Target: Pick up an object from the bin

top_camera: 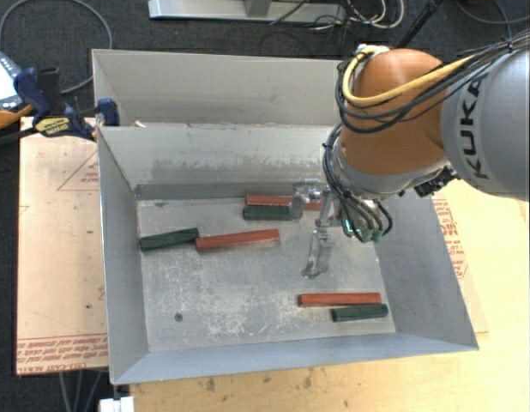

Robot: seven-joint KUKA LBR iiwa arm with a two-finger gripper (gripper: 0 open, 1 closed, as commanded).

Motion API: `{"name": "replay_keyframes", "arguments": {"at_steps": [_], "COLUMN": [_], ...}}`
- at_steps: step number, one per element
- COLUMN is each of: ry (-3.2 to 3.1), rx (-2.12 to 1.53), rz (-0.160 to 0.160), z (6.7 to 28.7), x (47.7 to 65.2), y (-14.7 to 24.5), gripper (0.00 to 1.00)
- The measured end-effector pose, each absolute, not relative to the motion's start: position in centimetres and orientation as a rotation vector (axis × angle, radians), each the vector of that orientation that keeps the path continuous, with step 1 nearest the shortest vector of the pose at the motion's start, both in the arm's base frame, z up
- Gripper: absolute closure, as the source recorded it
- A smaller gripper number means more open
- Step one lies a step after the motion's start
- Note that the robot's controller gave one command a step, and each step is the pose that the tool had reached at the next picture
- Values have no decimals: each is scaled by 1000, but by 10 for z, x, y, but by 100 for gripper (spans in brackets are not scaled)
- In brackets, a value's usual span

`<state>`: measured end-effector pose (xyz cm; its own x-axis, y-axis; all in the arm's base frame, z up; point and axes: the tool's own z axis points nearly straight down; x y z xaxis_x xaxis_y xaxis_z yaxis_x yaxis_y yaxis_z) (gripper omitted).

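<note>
Hanging down from the orange cover [392,110] on the wrist, the gripper [314,264] is reaching to the floor of the grey bin [119,256], right of centre, and is standing over bare metal rather than over any one thing. Whether it is spread or pressed together, I cannot tell from this angle, and nothing is showing in its grasp.

The front red bar [339,299] is lying nearest, just toward the front wall from the gripper, flat, its long axis running left to right across the view. The front green bar [359,313] is sitting just beside it, nearly parallel, its right end tipping slightly toward the back.

To the gripper's left, the middle red bar [237,241] is also lying left to right, its right end pointing at the gripper and angling a touch backward. The left green bar [168,240] is lying almost end to end with it.

Near the back wall, a back red bar [268,201] and a back green bar [272,214] are lying side by side.

On the arm [496,118], the letters KUKA are reading clearly.
</note>
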<state>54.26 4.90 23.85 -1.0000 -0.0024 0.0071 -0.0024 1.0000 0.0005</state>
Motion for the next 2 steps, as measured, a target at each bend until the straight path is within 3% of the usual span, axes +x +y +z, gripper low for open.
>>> {"name": "replay_keyframes", "arguments": {"at_steps": [1, 2], "ry": [-3115, -3128], "rx": [-370, -335], "rz": [-1, -4], "z": [134, 87], "x": [577, 652], "y": [73, 105], "gripper": [0, 0]}}
